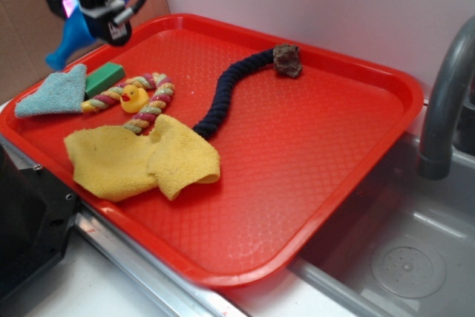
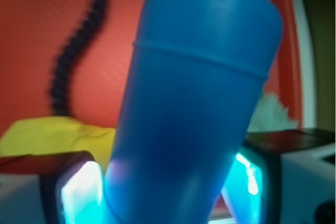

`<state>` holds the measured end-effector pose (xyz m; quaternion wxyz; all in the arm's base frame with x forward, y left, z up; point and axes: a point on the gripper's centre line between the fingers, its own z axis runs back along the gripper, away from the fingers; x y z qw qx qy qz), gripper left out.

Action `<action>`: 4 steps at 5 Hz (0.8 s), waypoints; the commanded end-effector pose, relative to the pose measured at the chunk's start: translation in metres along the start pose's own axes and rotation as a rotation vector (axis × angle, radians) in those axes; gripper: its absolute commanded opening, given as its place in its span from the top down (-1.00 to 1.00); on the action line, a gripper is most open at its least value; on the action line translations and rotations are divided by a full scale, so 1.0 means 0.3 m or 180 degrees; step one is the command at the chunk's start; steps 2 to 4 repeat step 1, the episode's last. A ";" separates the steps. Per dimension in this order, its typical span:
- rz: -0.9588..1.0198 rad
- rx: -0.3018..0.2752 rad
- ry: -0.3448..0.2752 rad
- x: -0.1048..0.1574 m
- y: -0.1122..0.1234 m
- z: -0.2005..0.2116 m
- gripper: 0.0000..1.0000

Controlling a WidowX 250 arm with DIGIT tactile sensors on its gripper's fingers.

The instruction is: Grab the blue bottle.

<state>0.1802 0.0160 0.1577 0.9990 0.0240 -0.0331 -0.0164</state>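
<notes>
The blue bottle (image 1: pixel 74 36) hangs in the air above the tray's far left corner, tilted, with its narrow flared end pointing down-left. My gripper (image 1: pixel 95 7) is shut on its fat body. In the wrist view the blue bottle (image 2: pixel 194 103) fills the middle of the frame, pinched between the two glowing pads (image 2: pixel 79 192) of my gripper (image 2: pixel 168 203). The bottle's neck is out of sight in that view.
The red tray (image 1: pixel 297 154) holds a light blue cloth (image 1: pixel 53 93), a green block (image 1: pixel 104 78), a braided rope ring (image 1: pixel 152 98) with a yellow duck (image 1: pixel 133 98), a yellow cloth (image 1: pixel 141 157) and a dark navy rope (image 1: pixel 230 87). A grey faucet (image 1: pixel 445 102) and sink lie right.
</notes>
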 end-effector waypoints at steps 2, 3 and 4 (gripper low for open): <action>-0.0130 -0.0084 0.0229 0.037 -0.048 0.223 1.00; -0.0130 -0.0084 0.0229 0.037 -0.048 0.223 1.00; -0.0130 -0.0084 0.0229 0.037 -0.048 0.223 1.00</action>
